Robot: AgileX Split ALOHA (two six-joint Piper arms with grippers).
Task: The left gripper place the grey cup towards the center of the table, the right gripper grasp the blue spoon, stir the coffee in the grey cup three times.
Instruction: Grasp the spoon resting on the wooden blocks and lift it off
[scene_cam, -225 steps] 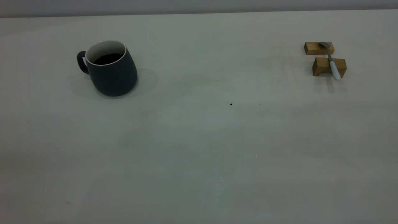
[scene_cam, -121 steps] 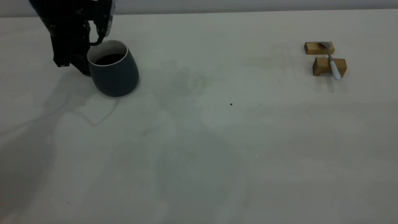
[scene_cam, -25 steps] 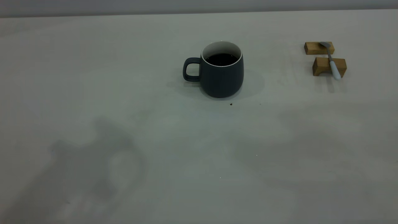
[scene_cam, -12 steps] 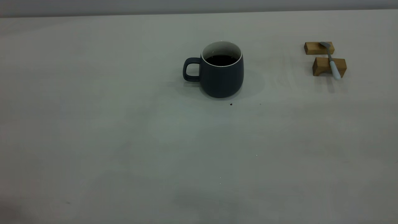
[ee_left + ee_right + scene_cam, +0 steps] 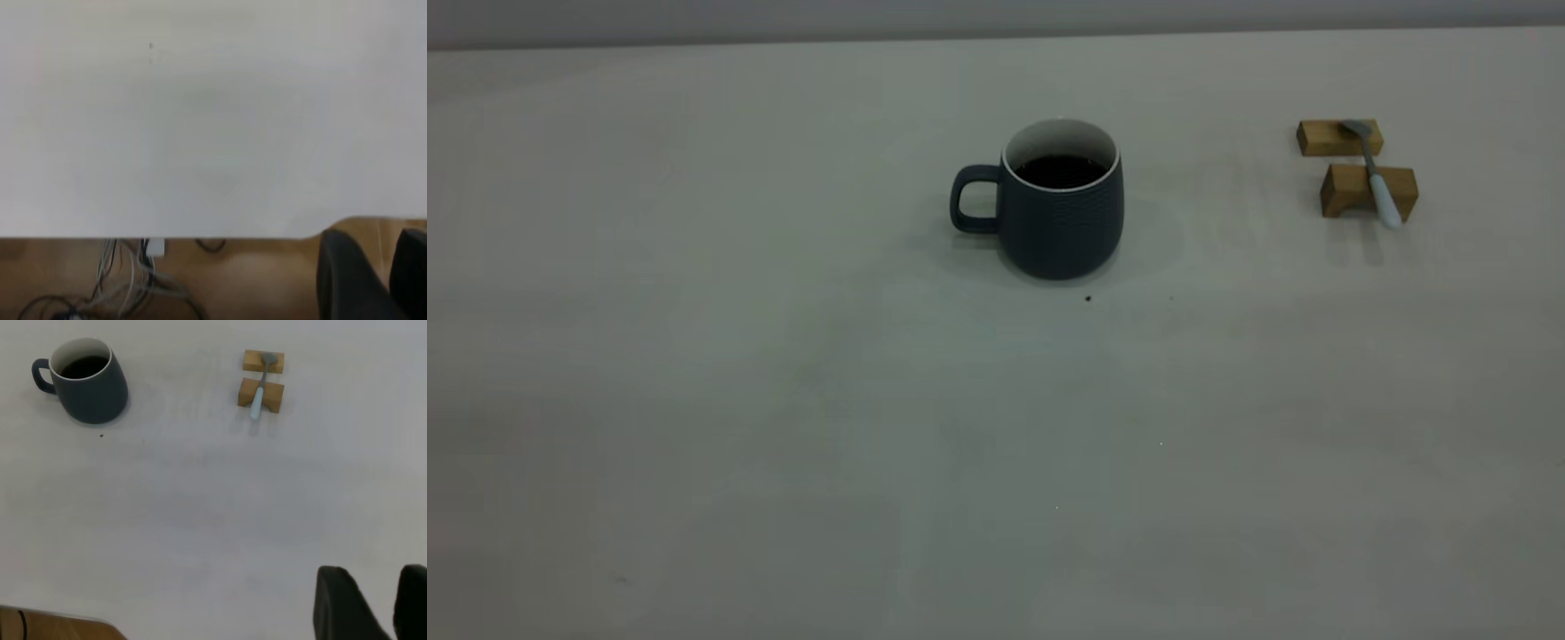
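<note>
Now the grey cup (image 5: 1061, 203) stands upright near the middle of the table (image 5: 783, 400), its handle pointing toward my left side, the coffee (image 5: 1061, 170) flat and dark inside the white rim. Nine seconds back it sat far over on the left; a few seconds later my left gripper (image 5: 369, 273) was at its handle. Since then the cup has travelled to the centre and been let go, and over the last second it has not shifted at all. Even the arm's shadow that lay on the near left of the table a second ago is gone.

My left gripper is pulled right back: its wrist camera looks past the table's edge to cables and a wooden floor, with two dark fingers (image 5: 343, 273) showing a gap between them, holding nothing. So I judge my first step done.

My right gripper (image 5: 370, 603) hangs high and well back from the work, fingers spread, nothing between them. From its wrist view I see the cup (image 5: 87, 383) and, well apart from it, the blue spoon (image 5: 260, 387).

That spoon (image 5: 1375, 178) has not been touched. It lies across two wooden blocks (image 5: 1352, 164) on the far right, bowl on the farther block, pale handle overhanging the nearer one.

What remains, as I read it, is all for my right arm: go to the spoon, take its handle, carry it to the cup and stir three times.
</note>
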